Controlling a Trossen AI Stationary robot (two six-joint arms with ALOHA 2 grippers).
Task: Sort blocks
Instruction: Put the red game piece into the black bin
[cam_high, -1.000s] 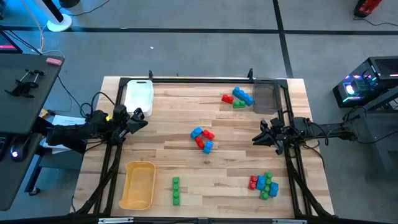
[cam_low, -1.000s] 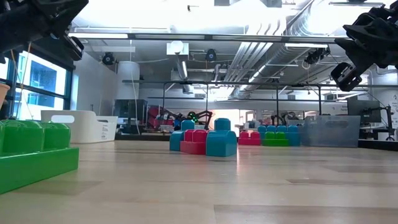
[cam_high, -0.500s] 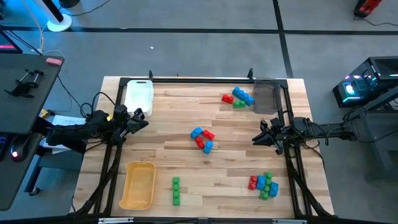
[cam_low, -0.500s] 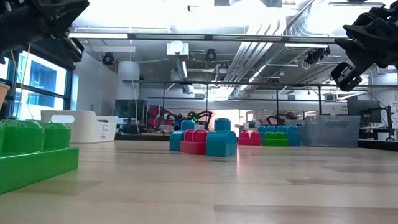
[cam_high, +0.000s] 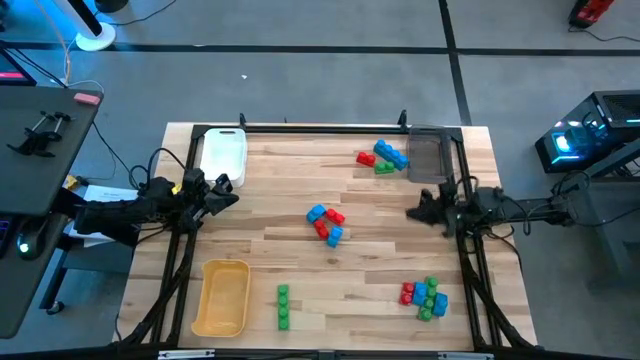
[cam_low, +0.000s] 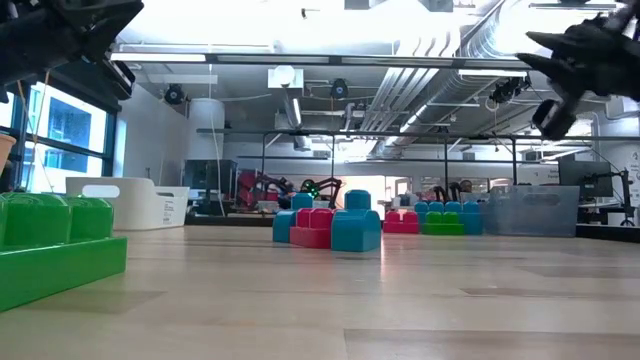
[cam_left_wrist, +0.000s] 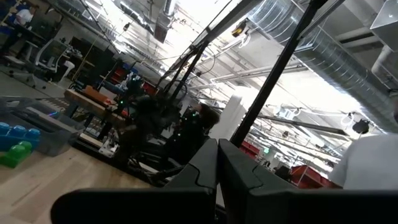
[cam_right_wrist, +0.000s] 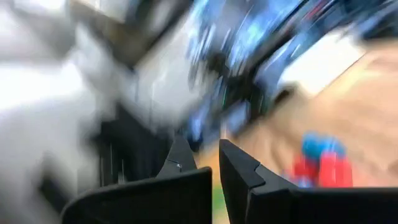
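Observation:
The blocks lie in several groups on the wooden table: a red-and-blue cluster (cam_high: 325, 222) mid-table, also in the low view (cam_low: 330, 225); a red, blue and green cluster (cam_high: 383, 157) at the far side; a mixed cluster (cam_high: 425, 297) near right; and green blocks (cam_high: 283, 306) at the near edge. My left gripper (cam_high: 230, 192) hovers at the table's left side, shut (cam_left_wrist: 217, 163). My right gripper (cam_high: 413, 212) hovers at the right side, raised (cam_low: 560, 60), also shut. Neither is near a block.
A white tray (cam_high: 222, 155) sits at the far left corner, a grey tray (cam_high: 426, 155) at the far right, and a yellow tray (cam_high: 222, 297) at the near left. A dark frame (cam_high: 320, 127) runs along the table's edges.
My right gripper has turned about its wrist and shifted slightly toward the table's far edge, still raised. No block has moved.

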